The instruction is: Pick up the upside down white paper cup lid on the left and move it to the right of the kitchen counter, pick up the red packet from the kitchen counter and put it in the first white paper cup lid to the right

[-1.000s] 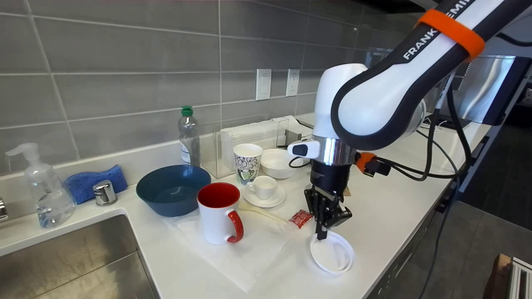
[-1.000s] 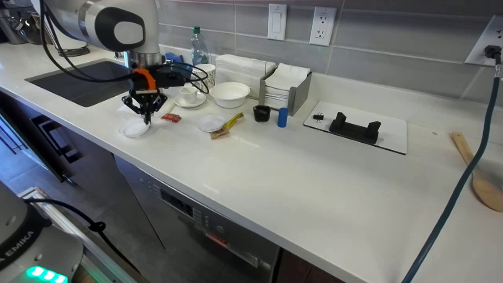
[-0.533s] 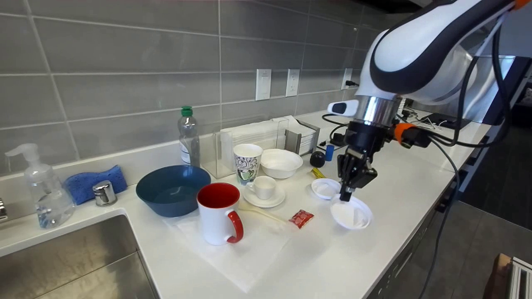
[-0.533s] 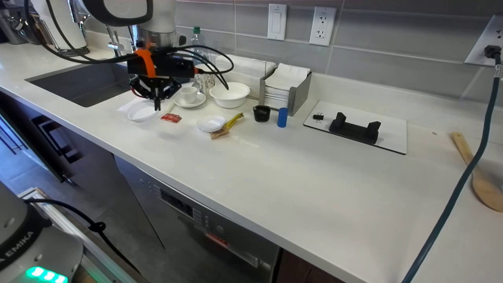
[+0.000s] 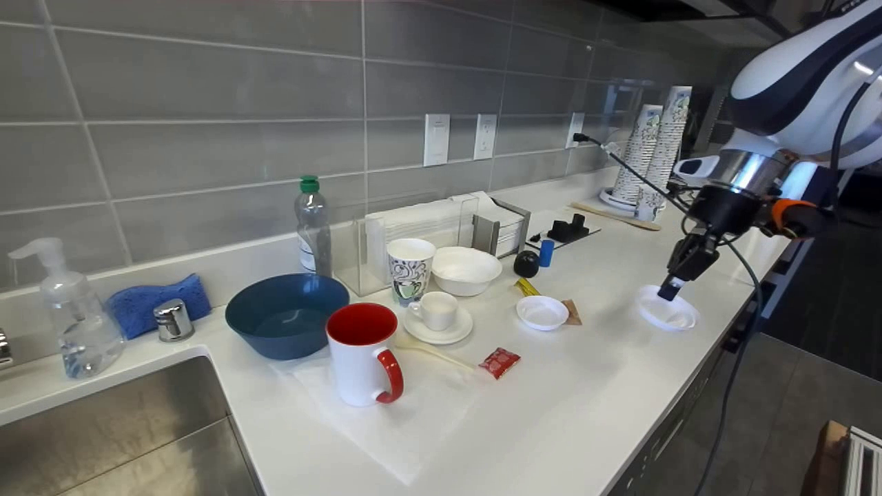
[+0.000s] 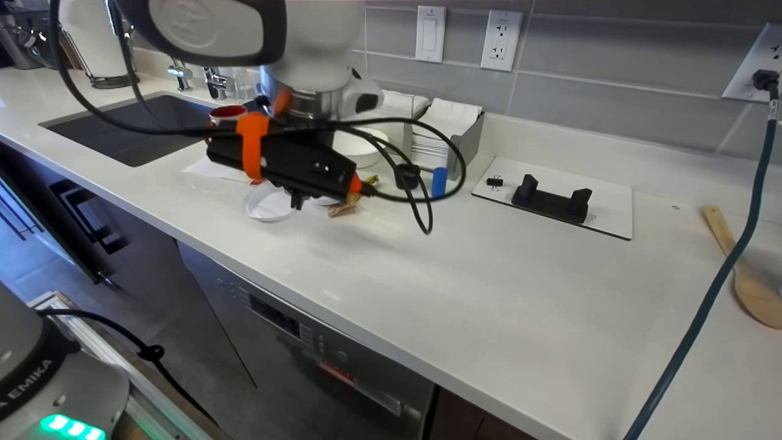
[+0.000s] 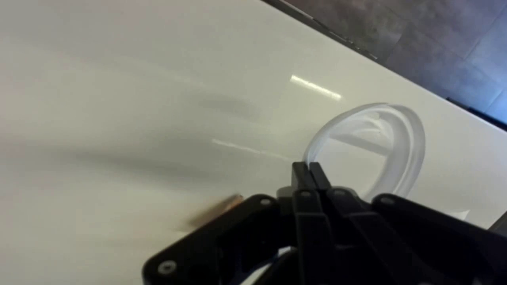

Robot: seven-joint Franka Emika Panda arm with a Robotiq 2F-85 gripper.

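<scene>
My gripper is shut on the rim of a white paper cup lid, seen in the wrist view with the gripper and the lid. In both exterior views the gripper holds the lid by its edge over the counter. Whether the lid touches the counter is unclear. Another white lid lies open side up on the counter, mostly hidden by the arm in an exterior view. The red packet lies flat near the yellow spoon; only a sliver shows in an exterior view.
A yellow packet and a tan packet lie beside the resting lid. A small cup on a saucer, a red-and-white mug and a white bowl stand nearby. The counter's front edge is close to the held lid.
My gripper has carried the lid along the counter, away from the mug and sink, past the red packet and resting lid. The red packet and resting lid have not moved.
</scene>
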